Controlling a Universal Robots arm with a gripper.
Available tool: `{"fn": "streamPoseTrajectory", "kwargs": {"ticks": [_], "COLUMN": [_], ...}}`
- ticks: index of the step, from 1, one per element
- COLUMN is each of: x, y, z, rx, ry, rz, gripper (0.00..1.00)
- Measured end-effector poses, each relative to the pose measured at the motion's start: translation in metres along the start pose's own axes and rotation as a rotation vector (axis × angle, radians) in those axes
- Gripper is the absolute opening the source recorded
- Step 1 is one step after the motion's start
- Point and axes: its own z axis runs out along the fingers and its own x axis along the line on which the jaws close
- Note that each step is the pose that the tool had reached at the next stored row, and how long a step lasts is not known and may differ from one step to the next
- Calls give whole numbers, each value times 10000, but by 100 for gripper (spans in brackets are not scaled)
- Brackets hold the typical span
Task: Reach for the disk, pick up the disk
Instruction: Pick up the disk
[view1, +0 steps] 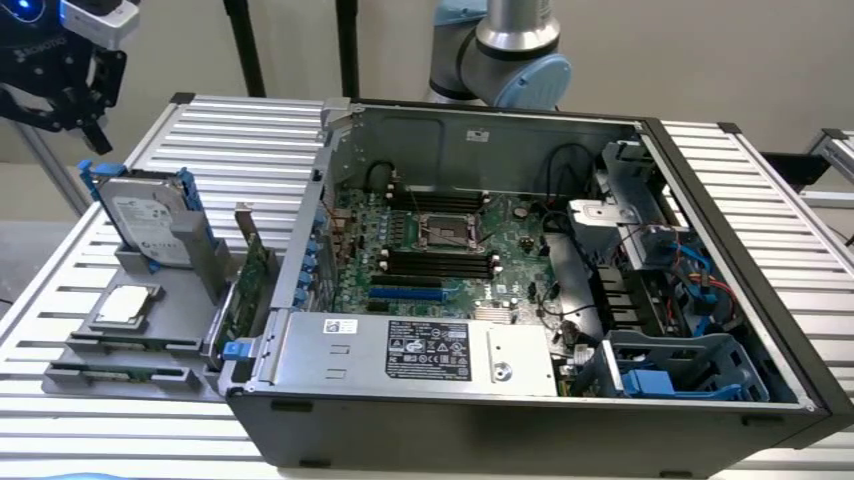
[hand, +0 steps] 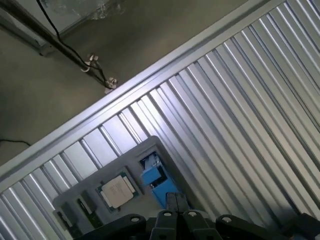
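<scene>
The black gripper hangs with fingers pressed together, gripping nothing, over the far left of the ribbed metal table. Below it, the flat silver-grey, blue-railed disk stands upright in a grey plastic holder, left of the open computer case.

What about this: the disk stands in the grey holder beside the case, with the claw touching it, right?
Not touching: the exterior view shows the claw above the disk, apart from it. The rest is right.
</scene>
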Motion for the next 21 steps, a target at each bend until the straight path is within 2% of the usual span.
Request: {"fn": "streamPoseTrajectory", "kwargs": {"ticks": [21], "x": [0], "y": [0], "z": [8], "rx": [-181], "ry": [75], "rz": [-3821], "gripper": [11]}}
